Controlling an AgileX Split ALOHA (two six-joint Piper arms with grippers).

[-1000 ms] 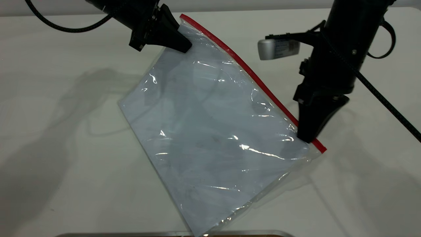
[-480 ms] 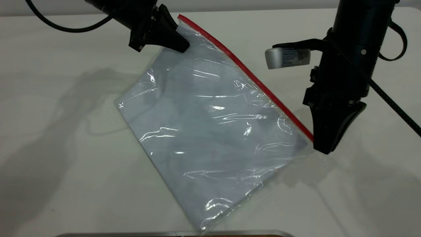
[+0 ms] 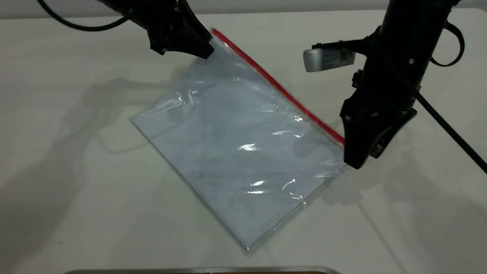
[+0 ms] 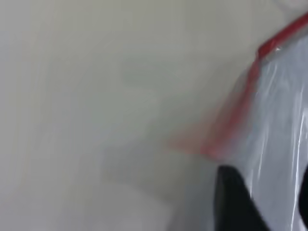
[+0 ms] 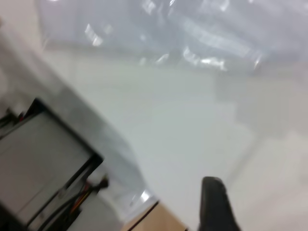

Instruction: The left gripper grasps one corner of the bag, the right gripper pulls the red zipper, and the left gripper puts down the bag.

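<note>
The bag (image 3: 236, 152) is a clear pouch with pale sheets inside and lies nearly flat on the white table. The red zipper (image 3: 281, 89) runs along its far right edge. My left gripper (image 3: 210, 47) hovers at the upper corner of the bag (image 3: 216, 33), where the red strip ends. It is open, and in the left wrist view the clear plastic (image 4: 284, 120) and the blurred red strip (image 4: 226, 130) lie loose between and beyond its fingers. My right gripper (image 3: 366, 159) is open beside the zipper's lower end, holding nothing. The right wrist view shows one finger (image 5: 216, 202) over bare table.
A metal rim (image 3: 198, 269) lies along the table's front edge. A silver camera (image 3: 327, 59) sticks out from the right arm. In the right wrist view a grey box with wires (image 5: 43, 163) stands beyond the table (image 5: 192, 120).
My right gripper came off the zipper's lower end and opened. The bag sank flatter onto the table. My left gripper dipped slightly and its fingers parted.
</note>
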